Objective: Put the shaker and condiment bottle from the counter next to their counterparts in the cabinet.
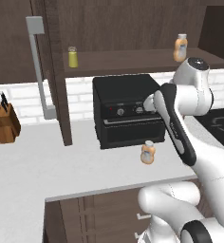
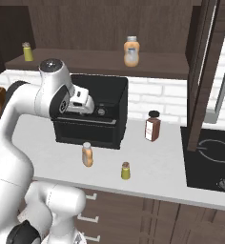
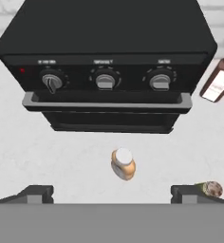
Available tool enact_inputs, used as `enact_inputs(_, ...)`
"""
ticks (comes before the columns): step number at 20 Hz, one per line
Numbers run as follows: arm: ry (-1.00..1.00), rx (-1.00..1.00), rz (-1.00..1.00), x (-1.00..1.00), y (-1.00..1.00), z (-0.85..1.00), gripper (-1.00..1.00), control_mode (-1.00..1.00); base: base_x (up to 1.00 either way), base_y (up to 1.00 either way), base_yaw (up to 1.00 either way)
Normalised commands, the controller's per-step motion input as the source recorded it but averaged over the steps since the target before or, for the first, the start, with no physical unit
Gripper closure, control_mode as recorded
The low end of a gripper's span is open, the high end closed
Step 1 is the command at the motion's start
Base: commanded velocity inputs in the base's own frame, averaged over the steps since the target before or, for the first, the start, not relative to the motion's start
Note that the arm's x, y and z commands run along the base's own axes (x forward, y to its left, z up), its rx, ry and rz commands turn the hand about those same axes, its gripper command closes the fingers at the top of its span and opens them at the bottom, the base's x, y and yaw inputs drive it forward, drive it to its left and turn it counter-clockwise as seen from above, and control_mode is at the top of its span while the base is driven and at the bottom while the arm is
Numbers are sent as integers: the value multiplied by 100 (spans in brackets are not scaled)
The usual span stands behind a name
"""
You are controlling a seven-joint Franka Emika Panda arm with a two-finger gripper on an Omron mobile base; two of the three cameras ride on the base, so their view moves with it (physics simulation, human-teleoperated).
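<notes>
**My hand was up high over the orange bottle**

My gripper (image 3: 112, 193) hung above the counter (image 2: 167, 167), in front of the black oven (image 3: 109, 61). My two fingers were wide apart and held nothing. The orange bottle (image 3: 123, 163) stood on the counter below, right between my fingers. The little shaker (image 3: 211, 189) stood beside one fingertip (image 3: 185, 192). A dark red jar (image 2: 153, 126) was by the oven. Up in the cabinet (image 1: 133, 60), the twin shaker (image 1: 73, 57) and the twin bottle (image 1: 181, 47) sat on the shelf, far apart.
</notes>
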Motion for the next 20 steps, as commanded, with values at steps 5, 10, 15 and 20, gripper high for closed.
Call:
enact_inputs(5, -16, 0, 0, -23, 0, 0, -100, -100, 0, 0, 0)
enact_inputs(10, -10, 7, 5, -24, -5, 0, -100, -100, 0, 0, 0)
enact_inputs(15, -12, 10, 7, -36, -6, 0, -100, -100, 0, 0, 0)
enact_inputs(20, -17, 5, 12, -49, 0, 0, -100, -100, 0, 0, 0)
